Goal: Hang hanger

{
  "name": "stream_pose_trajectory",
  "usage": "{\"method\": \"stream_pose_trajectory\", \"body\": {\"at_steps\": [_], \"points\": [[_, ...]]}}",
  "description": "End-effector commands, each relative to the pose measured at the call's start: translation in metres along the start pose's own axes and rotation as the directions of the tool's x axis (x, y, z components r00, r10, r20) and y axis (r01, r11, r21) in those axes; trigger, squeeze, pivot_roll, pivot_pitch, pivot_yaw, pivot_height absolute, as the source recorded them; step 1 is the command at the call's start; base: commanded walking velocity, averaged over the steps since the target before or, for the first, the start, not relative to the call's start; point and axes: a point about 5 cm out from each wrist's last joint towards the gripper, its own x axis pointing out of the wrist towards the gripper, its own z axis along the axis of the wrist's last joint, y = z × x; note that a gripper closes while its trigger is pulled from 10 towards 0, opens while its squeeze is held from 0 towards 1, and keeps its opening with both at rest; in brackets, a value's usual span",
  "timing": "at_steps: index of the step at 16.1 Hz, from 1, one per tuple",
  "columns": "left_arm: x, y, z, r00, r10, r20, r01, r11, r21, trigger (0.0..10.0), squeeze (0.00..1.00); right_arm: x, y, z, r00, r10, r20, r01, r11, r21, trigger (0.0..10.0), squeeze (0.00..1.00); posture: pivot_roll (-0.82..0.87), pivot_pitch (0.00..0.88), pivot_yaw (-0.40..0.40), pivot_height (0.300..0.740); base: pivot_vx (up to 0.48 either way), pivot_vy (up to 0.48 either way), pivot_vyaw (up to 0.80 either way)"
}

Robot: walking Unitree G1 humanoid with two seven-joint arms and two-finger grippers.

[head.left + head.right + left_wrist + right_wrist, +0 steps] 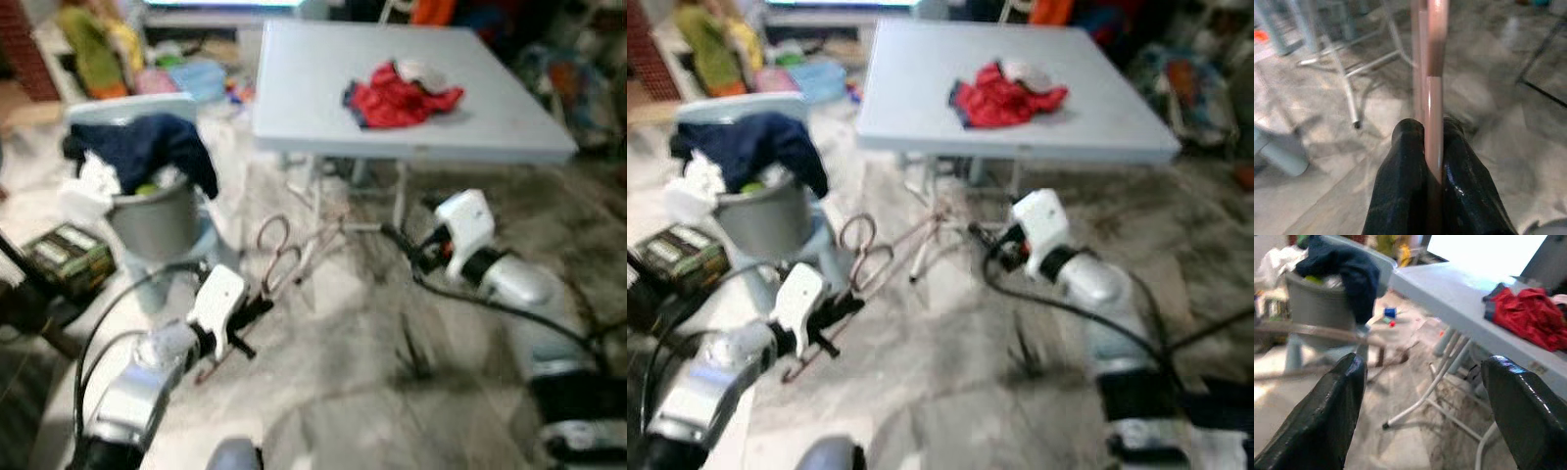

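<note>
The hanger [284,257] is clamped in the left gripper [257,311] jaws, low over the marble floor [343,382]. Beyond them stands the grey surface [323,98] carrying red clothes [400,96]. The right gripper [1425,396] jaws gape apart.

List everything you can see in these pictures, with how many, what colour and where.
Hanger: one, pinkish, held out over the floor by the left gripper.
Folding table: one, light grey, ahead.
Red garment: one, bunched on the table.
Bucket: one, grey, left of the table, holding laundry.
Navy garment: one, draped over the bucket.
White cloth: one, at the bucket's left rim.
Box: one, dark green, on the floor left of the bucket.
Left gripper: jaws shut on the hanger.
Right gripper: jaws open, facing the table.
</note>
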Motion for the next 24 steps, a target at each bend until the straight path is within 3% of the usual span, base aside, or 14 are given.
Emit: {"method": "stream_pose_trajectory", "body": {"at_steps": [1, 2, 3, 5, 7, 10, 12, 15, 16, 18, 21, 22, 23, 24], "points": [[0.0, 0.002, 0.0, 0.997, -0.061, -0.036, 0.061, 0.998, 0.012, 10.0, 0.0, -0.005, 0.001, -0.005, 0.993, 0.111, -0.05, -0.114, 0.992, -0.054, 10.0, 0.0, 0.07, 0.035, -0.07, 0.74, 0.0, 0.0, 0.0], [-0.005, 0.002, -0.005, 0.986, -0.145, -0.086, 0.149, 0.988, 0.041, 10.0, 0.0, -0.01, 0.0, -0.001, 0.974, 0.211, -0.08, -0.218, 0.97, -0.107, 10.0, 0.0, 0.07, 0.037, -0.066, 0.74, 0.0, 0.0, 0.0], [-0.012, -0.003, -0.009, 0.956, -0.266, -0.127, 0.274, 0.96, 0.055, 10.0, 0.0, -0.018, 0.005, -0.002, 0.912, 0.377, -0.16, -0.4, 0.905, -0.145, 10.0, 0.0, 0.06, 0.041, -0.062, 0.74, 0.0, 0.0, 0.0], [-0.02, -0.012, -0.01, 0.895, -0.412, -0.172, 0.426, 0.903, 0.049, 10.0, 0.0, -0.026, 0.004, -0.006, 0.826, 0.492, -0.274, -0.549, 0.812, -0.197, 10.0, 0.0, 0.06, 0.044, -0.061, 0.74, 0.0, 0.0, 0.0], [-0.026, -0.022, -0.01, 0.831, -0.522, -0.191, 0.536, 0.844, 0.024, 10.0, 0.0, -0.026, 0.001, 0.0, 0.795, 0.532, -0.293, -0.595, 0.778, -0.203, 10.0, 0.0, 0.06, 0.046, -0.059, 0.74, 0.0, 0.0, 0.0], [-0.032, -0.032, -0.008, 0.749, -0.631, -0.202, 0.643, 0.766, -0.008, 10.0, 0.0, -0.024, 0.008, 0.008, 0.698, 0.642, -0.316, -0.708, 0.685, -0.174, 10.0, 0.0, 0.05, 0.048, -0.051, 0.74, 0.0, 0.0, 0.0], [-0.032, -0.037, -0.008, 0.719, -0.662, -0.213, 0.677, 0.736, 0.001, 10.0, 0.0, -0.036, 0.017, -0.001, 0.542, 0.741, -0.396, -0.827, 0.554, -0.095, 10.0, 0.0, 0.05, 0.048, -0.051, 0.74, 0.0, 0.0, 0.0], [-0.035, -0.037, -0.011, 0.701, -0.67, -0.243, 0.692, 0.722, 0.007, 10.0, 0.0, -0.051, 0.021, -0.013, 0.377, 0.799, -0.469, -0.895, 0.445, 0.038, 10.0, 0.0, 0.05, 0.049, -0.041, 0.74, 0.0, 0.0, 0.0], [-0.035, -0.036, -0.012, 0.701, -0.666, -0.256, 0.692, 0.722, 0.014, 10.0, 0.0, -0.053, 0.02, -0.015, 0.353, 0.803, -0.48, -0.897, 0.437, 0.071, 10.0, 0.0, 0.05, 0.05, -0.039, 0.74, 0.0, 0.0, 0.0], [-0.035, -0.037, -0.013, 0.702, -0.666, -0.254, 0.691, 0.723, 0.017, 10.0, 0.0, -0.051, 0.019, -0.013, 0.349, 0.819, -0.455, -0.889, 0.443, 0.114, 10.0, 0.0, 0.05, 0.05, -0.039, 0.74, 0.0, 0.0, 0.0], [-0.031, -0.039, -0.012, 0.716, -0.654, -0.244, 0.681, 0.731, 0.04, 10.0, 0.0, -0.047, 0.035, -0.023, 0.357, 0.827, -0.434, -0.875, 0.458, 0.154, 10.0, 0.0, 0.05, 0.051, -0.042, 0.74, 0.0, 0.0, 0.0], [-0.028, -0.04, -0.011, 0.724, -0.648, -0.235, 0.675, 0.736, 0.049, 10.0, 0.0, -0.042, 0.043, -0.028, 0.378, 0.826, -0.418, -0.859, 0.481, 0.174, 7.7, 0.0, 0.05, 0.051, -0.044, 0.74, 0.0, 0.0, 0.0], [-0.027, -0.041, -0.011, 0.727, -0.647, -0.229, 0.673, 0.738, 0.05, 10.0, 0.0, -0.039, 0.049, -0.03, 0.394, 0.829, -0.397, -0.848, 0.495, 0.191, 4.5, 0.0, 0.04, 0.051, -0.045, 0.74, 0.0, 0.0, 0.0], [-0.025, -0.042, -0.01, 0.732, -0.643, -0.225, 0.669, 0.741, 0.056, 10.0, 0.0, -0.037, 0.054, -0.031, 0.4, 0.83, -0.389, -0.844, 0.499, 0.197, 0.4, 0.0, 0.04, 0.051, -0.047, 0.74, 0.0, 0.0, 0.0]]}}
